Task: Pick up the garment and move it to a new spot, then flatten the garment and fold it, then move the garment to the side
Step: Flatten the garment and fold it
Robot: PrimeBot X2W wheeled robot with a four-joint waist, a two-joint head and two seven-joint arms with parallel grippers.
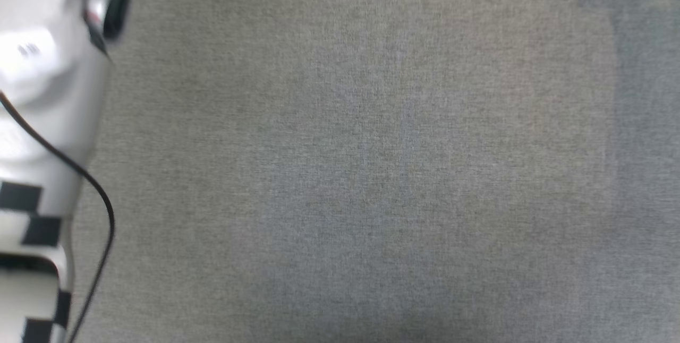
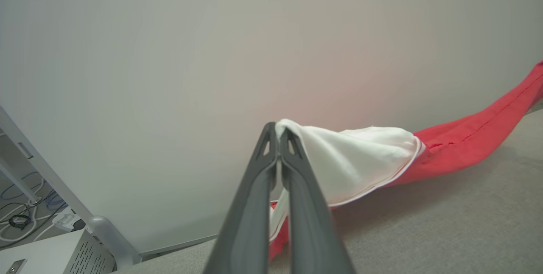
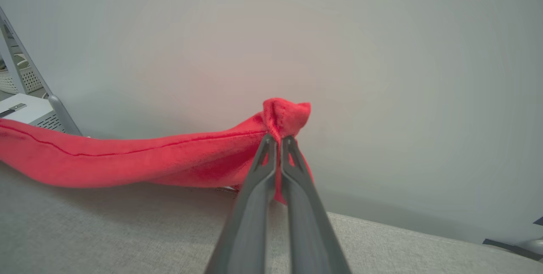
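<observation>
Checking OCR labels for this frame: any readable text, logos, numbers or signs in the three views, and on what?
No legible text in any view.
Head view, pale forearm: small dark mark on it, too blurred to read; the black-and-white checks lower down are a pattern, not letters.
Wrist views, garment: red cloth and a white sleeve in sight, no print on them.

Grey fabric surface (image 1: 372,173); pale wall (image 2: 169,53); white perforated box (image 2: 51,253).
</observation>
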